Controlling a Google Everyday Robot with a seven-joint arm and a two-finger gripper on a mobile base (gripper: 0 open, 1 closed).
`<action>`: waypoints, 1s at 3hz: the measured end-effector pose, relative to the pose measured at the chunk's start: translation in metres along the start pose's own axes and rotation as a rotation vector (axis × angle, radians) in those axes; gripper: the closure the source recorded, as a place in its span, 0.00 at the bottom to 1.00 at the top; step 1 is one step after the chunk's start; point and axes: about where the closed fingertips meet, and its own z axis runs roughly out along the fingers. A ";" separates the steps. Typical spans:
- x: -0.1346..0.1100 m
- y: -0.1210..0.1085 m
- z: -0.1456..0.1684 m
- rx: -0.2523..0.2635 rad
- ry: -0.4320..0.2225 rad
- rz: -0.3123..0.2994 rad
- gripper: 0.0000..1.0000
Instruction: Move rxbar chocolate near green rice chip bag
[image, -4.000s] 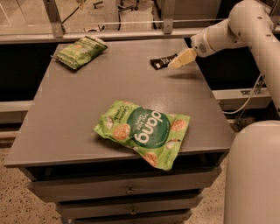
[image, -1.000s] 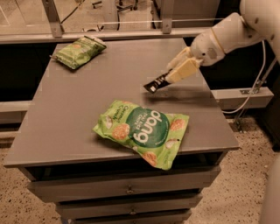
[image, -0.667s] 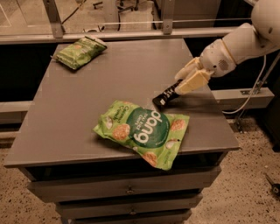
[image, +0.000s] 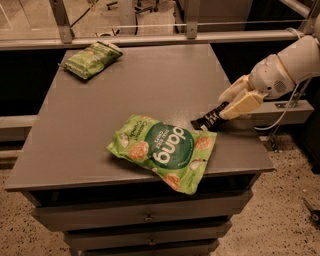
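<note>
The rxbar chocolate (image: 208, 119) is a thin black bar with white lettering, held tilted just above the table at the right. My gripper (image: 231, 104) is shut on its upper right end. The green rice chip bag (image: 165, 151), light green with a dark "dang" circle, lies flat near the table's front edge. The bar's lower end is just behind the bag's upper right corner, close to it.
A smaller plain green bag (image: 91, 59) lies at the table's far left corner. The grey table (image: 100, 115) stands on a drawer cabinet. My white arm (image: 287, 67) reaches in from the right over the table's right edge.
My gripper has carried the black bar from the far right of the table down and forward, until it is beside the dang bag's upper right corner.
</note>
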 end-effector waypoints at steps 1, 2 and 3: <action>0.011 0.009 -0.002 -0.008 0.007 0.002 0.61; 0.017 0.015 -0.001 -0.018 0.009 0.006 0.38; 0.019 0.019 0.000 -0.029 0.007 0.013 0.15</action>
